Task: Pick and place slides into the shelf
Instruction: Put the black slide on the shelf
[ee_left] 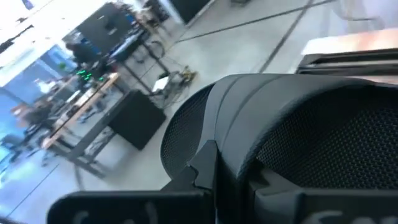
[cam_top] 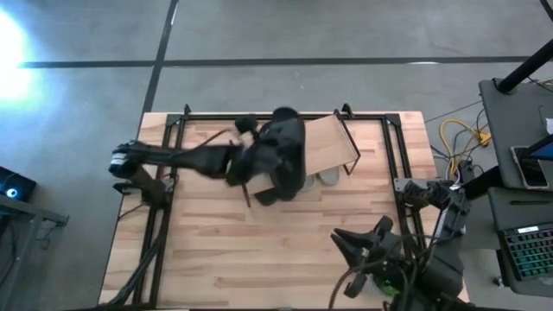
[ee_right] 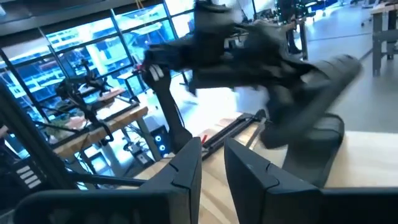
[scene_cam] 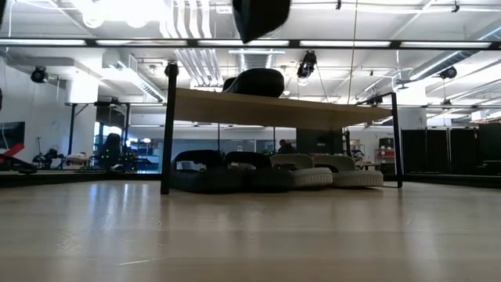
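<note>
The left arm reaches from the table's left edge toward the middle, and its left gripper (cam_top: 259,160) is clamped on a black slide (cam_top: 285,151) held over the left end of the shelf (cam_top: 333,142). In the left wrist view that slide (ee_left: 298,143) fills the lower right of the picture: a smooth moulded strap arching over a finely dimpled, mesh-like footbed. From above it is only a dark mass, so its exact tilt is hard to judge.

The shelf is a pale wood plank on thin black metal legs. The low view adds what the overhead one hides: one rounded black slide (scene_cam: 254,82) rests on the plank top, and beneath it a row sits on the tabletop, two dark slides (scene_cam: 223,176) at the left and two light grey slides (scene_cam: 325,172) with ribbed soles at the right. From above, only the toes (cam_top: 320,179) peek past the plank's near edge.

The right gripper (ee_right: 211,165) waits near the table's front right corner, its flat dark fingers slightly apart around nothing, facing the left arm.
</note>
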Available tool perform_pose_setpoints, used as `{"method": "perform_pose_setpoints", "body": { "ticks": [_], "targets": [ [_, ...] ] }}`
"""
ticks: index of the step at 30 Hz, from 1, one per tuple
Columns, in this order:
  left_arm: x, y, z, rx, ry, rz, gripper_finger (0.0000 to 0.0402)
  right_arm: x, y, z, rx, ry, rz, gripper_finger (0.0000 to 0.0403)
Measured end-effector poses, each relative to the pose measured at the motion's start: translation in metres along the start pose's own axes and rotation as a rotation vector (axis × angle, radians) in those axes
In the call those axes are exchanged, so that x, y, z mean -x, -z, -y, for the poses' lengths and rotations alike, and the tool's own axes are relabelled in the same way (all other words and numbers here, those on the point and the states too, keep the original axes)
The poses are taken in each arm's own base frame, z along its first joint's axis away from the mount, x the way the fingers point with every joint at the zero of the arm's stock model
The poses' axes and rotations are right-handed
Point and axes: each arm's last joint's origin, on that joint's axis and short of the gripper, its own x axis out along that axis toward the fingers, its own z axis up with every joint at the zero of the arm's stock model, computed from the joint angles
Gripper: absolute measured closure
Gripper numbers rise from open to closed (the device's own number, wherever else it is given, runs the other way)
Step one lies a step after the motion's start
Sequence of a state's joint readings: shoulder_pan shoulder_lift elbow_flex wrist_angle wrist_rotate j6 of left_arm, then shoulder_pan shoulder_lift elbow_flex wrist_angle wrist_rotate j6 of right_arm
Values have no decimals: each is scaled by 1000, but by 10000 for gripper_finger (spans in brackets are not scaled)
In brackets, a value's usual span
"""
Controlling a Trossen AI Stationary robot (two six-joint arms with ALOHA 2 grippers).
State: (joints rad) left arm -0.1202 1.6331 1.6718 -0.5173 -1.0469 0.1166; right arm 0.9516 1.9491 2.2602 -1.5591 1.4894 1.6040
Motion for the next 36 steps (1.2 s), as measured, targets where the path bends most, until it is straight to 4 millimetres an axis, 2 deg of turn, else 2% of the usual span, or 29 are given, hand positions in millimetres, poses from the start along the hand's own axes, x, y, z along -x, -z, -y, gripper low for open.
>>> {"method": "perform_pose_setpoints", "body": {
  "ticks": [6, 12, 15, 19, 22, 26, 29, 36],
  "targets": [
    [-63, -6, 9, -69, 5, -56, 401, 0, -24, -1, 31, -1, 19, 340],
    [-108, -15, 35, -203, -7, -69, 401, -4, -31, 3, -3, 13, 43, 340],
    [-122, -26, 46, -261, -7, -51, 401, -5, -35, 5, 0, 17, 51, 340],
    [-137, -39, 48, -289, -27, -40, 401, -7, -42, 9, -13, 24, 78, 340],
    [-152, -35, 47, -328, -12, -87, 402, -6, -46, 11, -23, 23, 79, 340],
    [-169, -17, 45, -389, 8, -172, 402, -6, -48, 12, -26, 23, 93, 340],
    [-176, -9, 41, -394, 15, -209, 402, -6, -49, 12, -22, 25, 93, 340],
    [-182, -6, 37, -386, 41, -214, 402, -8, -50, 13, -26, 30, 95, 340]
  ]
}}
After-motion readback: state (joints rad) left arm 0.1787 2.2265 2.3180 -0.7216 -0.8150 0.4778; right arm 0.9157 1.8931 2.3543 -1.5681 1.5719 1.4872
